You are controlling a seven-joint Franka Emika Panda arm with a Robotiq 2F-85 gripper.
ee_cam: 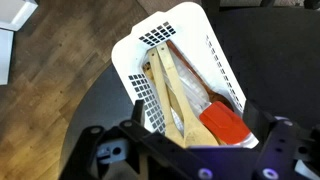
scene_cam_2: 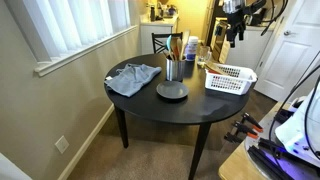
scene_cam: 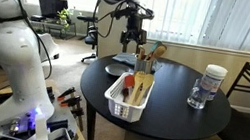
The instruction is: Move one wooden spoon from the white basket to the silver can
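While hanging above wooden spoon (ee_cam: 168, 92), lying toward twelve o'clock in white basket (ee_cam: 150, 38), points gripper (ee_cam: 185, 138) down at a slant, spread wide, gripping nothing.

No legible text, brand or number in any view. Any print on white round jar with white lid (scene_cam: 207, 85), well apart from pincer (scene_cam: 132, 43), too small to read.
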